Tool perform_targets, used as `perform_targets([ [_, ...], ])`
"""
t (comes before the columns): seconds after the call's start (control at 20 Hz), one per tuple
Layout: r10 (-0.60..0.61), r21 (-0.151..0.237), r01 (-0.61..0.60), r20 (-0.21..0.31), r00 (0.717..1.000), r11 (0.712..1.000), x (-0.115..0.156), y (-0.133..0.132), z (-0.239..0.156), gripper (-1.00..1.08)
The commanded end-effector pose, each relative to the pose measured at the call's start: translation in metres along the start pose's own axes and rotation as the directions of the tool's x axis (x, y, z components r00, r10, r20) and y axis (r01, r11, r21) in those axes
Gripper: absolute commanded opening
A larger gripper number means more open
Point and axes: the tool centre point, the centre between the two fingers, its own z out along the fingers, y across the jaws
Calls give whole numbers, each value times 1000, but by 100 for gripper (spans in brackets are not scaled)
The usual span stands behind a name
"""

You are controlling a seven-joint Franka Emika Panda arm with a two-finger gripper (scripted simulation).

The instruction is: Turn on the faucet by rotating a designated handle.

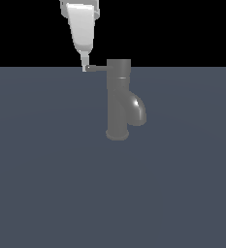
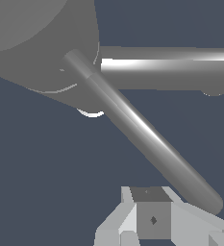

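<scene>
pale blocky gripper [image 1: 86, 67] seemingly touches thin handle [image 1: 97, 68].

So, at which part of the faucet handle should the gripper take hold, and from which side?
Probably near the free tip of the handle, which juts sideways from the top of the faucet toward the exterior view's left. Come from above, where the gripper already is: the thin rod fits between fingers, and the tip gives most leverage.

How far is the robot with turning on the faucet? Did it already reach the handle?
Done: the gripper has arrived at the free end of the handle, which sticks out toward the exterior view's left from the top of the faucet. In hand: getting contact with the rod; actual touching is not clear. Left: pushing the handle round.
</scene>
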Motion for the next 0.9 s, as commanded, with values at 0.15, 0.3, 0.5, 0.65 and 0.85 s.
perform_targets([
  [0.15, 16, -3, -16, -2, 1000, 1000, 28, 19, 0, -100],
  [0.3, 16, -3, -16, -2, 1000, 1000, 38, 29, 0, -100],
  [0.5, 16, -4, -16, -2, 1000, 1000, 52, 43, 0, -100],
  [0.65, 17, -5, -17, -2, 1000, 1000, 63, 53, 0, -100],
  [0.85, 4, -3, -4, -2, 1000, 1000, 63, 50, 0, -100],
])
